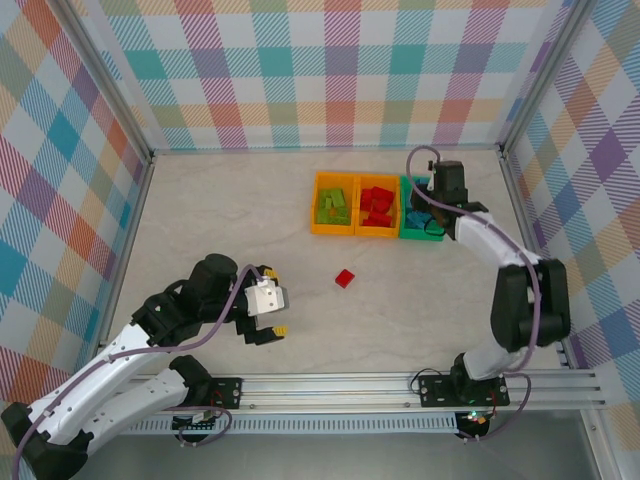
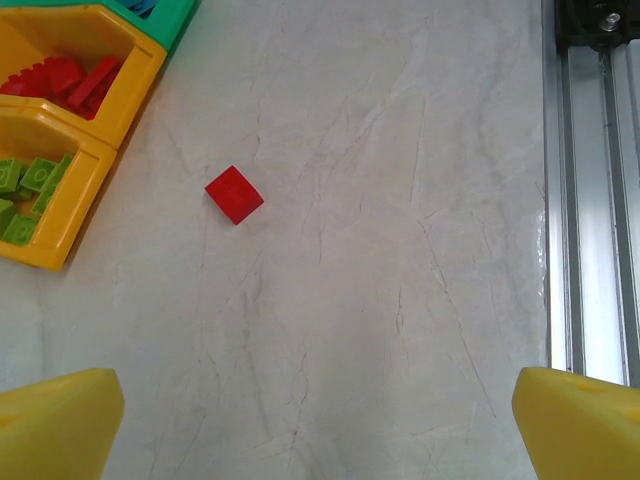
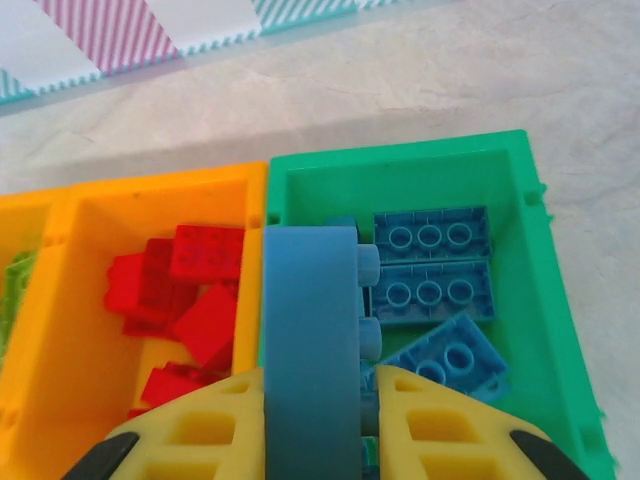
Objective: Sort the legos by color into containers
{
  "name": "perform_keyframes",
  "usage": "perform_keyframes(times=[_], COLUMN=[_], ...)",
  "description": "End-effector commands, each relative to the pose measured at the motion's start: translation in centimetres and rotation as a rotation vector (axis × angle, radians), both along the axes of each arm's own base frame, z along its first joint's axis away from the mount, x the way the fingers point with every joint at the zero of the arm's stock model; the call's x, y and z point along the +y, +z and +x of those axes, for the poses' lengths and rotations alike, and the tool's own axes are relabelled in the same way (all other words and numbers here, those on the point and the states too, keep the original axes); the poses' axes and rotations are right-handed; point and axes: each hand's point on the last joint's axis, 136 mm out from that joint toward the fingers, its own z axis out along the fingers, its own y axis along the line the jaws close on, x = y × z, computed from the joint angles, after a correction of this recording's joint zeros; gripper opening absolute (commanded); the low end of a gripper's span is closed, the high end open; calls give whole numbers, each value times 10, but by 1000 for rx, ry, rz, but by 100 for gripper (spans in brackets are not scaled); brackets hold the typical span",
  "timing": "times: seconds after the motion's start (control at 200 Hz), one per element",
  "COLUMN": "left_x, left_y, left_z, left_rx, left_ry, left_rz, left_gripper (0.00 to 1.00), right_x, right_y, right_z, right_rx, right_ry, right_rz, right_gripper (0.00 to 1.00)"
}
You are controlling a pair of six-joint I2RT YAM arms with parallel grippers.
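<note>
**One red lego loose on open table; right claw grips a blue one at the green bin**

Top view: the table point(image 1: 220, 210) is pale and marbled, closed in by plaid walls point(image 1: 320, 70) on three sides, with a metal rail point(image 1: 400, 385) along the near edge. The containers point(image 1: 335, 233) sit just right of centre, close to the back wall. A red lego point(image 1: 345, 278) lies alone mid-table with bare surface all around. The left claw point(image 1: 277, 300) hangs left of centre, and the right claw point(image 1: 428, 208) is over the green bin point(image 1: 421, 237).

Left wrist view: the left claw's yellow fingers point(image 2: 60, 420) stand wide apart, empty. The red lego is well apart from the rail and nearer the containers' corner.

Right wrist view: the right claw point(image 3: 310, 430) is clamped on a blue lego point(image 3: 310, 320) held on edge, by the wall between the green bin and the orange bin point(image 3: 160, 190) of red legos point(image 3: 200, 290). Blue legos point(image 3: 430, 265) lie flat in the green bin.
</note>
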Motion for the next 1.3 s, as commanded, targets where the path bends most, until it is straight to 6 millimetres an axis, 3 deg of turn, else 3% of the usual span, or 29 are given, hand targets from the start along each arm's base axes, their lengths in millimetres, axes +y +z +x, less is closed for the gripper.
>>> perform_keyframes(times=[0.0, 0.14, 0.26, 0.445, 0.585, 0.78, 0.92, 1.15, 1.295], left_x=[-3, -4, -4, -1, 1, 1, -1, 0, 1], left_y=[-1, -3, -3, -1, -1, -3, -4, -7, -8], left_z=[1, 0, 1, 3, 4, 5, 2, 3, 4], left_rx=[-6, 3, 4, -25, -40, -29, -19, -19, -17], left_ry=[-17, -23, -21, -5, -1, -2, -20, -14, -12], left_rz=[-19, -18, -14, -13, -13, -2, -12, 0, 4], left_gripper=[100, 100, 100, 100, 100, 100, 100, 100, 100], right_x=[2, -3, -3, 10, 44, 127, 168, 194, 193], right_y=[-8, -9, 5, 31, 40, 3, -34, -83, -103], right_z=[21, 32, 23, -25, -77, -150, -183, -196, -186], right_rx=[32, 60, 32, -14, -27, 63, 164, 280, 337], right_ry=[20, 0, 4, 72, 189, 486, 647, 765, 758], right_rz=[49, 56, 66, 151, 182, 87, -20, -181, -271], right_gripper=[32, 58, 64, 64, 63, 62, 65, 95, 97])
